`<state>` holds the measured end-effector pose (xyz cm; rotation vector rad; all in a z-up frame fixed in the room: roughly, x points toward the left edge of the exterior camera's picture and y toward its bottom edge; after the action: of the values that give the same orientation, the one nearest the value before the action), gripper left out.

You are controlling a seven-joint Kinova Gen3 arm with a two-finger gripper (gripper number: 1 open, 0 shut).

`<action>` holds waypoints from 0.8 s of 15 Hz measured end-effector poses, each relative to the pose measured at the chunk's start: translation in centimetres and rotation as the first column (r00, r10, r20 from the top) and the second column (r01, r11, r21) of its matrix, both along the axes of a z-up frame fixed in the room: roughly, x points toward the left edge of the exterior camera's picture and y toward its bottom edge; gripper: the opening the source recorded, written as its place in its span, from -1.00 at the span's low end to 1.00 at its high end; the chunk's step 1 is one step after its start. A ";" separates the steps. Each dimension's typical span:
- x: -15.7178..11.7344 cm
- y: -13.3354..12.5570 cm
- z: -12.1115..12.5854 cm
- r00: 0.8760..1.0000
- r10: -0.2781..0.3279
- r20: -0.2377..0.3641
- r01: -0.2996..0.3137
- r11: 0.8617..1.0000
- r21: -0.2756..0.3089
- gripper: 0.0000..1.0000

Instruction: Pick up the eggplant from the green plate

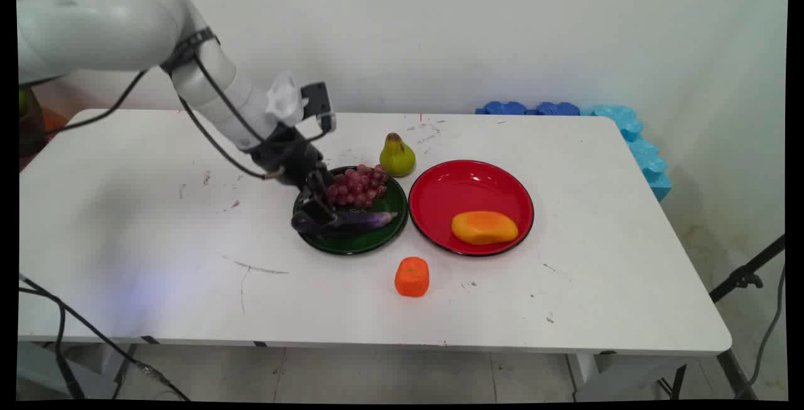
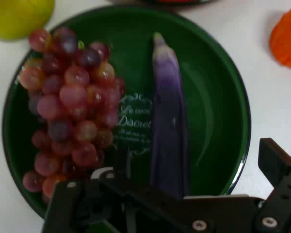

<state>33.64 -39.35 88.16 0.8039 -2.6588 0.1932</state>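
The end effector (image 1: 317, 212) is down over the near-left part of the green plate (image 1: 377, 243), its fingers spread either side of the purple eggplant's (image 2: 169, 121) end without pinching it. The eggplant lies lengthwise in the plate beside the grapes (image 2: 68, 107), so the fingers straddle its narrow width. The pear (image 1: 397, 156), the red plate (image 1: 440, 184) with a mango (image 1: 484, 227) and an orange (image 1: 412, 277) sit nearby on the desk (image 1: 157, 221).

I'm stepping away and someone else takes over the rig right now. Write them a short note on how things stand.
Gripper: low over the left end of the eggplant, fingers open on either side of it, not closed.
Eggplant lies on the green plate, beside a bunch of red grapes on the same plate.
Red plate right of it holds an orange-yellow mango.
Pear stands on the table behind the green plate; an orange fruit sits in front of the plates.
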 end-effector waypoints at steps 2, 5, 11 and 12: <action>0.3 0.2 -1.2 1.000 -0.004 0.002 0.004 1.000 0.012 1.00; 0.8 0.2 -3.1 1.000 -0.014 0.007 0.014 1.000 0.021 1.00; 1.5 -0.1 -5.1 1.000 -0.020 0.012 0.020 1.000 0.014 -1.00; 1.5 0.0 -5.2 1.000 -0.023 0.012 0.023 1.000 0.014 -1.00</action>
<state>35.19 -39.37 82.97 0.7792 -2.6823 0.1741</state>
